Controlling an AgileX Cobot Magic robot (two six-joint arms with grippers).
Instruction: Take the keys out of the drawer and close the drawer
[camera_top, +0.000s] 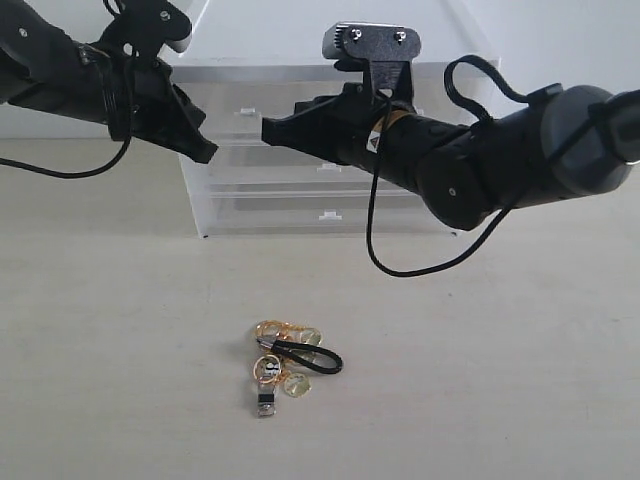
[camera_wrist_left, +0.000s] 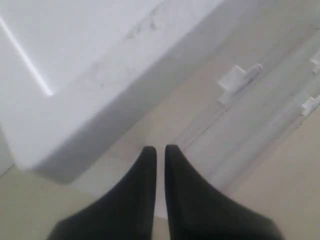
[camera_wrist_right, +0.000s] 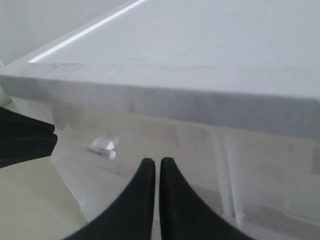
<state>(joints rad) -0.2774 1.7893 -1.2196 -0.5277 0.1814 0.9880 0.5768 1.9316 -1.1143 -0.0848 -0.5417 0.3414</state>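
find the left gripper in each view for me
Exterior view: left gripper at upper left, tip at the front left corner of the cabinet, jaws closed.
Left wrist view: the black pair in the foreground, pointing at the cabinet front.
Right wrist view: the black wedge at the picture's edge, off to one side of the right gripper.
Shared landmark: the translucent white cabinet, seen in all three.

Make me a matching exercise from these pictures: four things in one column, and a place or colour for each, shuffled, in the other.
Column one:
1. keys
2. left gripper
3. right gripper
4. cabinet

Column two:
A. translucent white
B. at the cabinet's left corner in the exterior view
C. lying on the table, in front of the cabinet
D. before the cabinet's front, near its middle

Pairs: 1-C, 2-B, 3-D, 4-A
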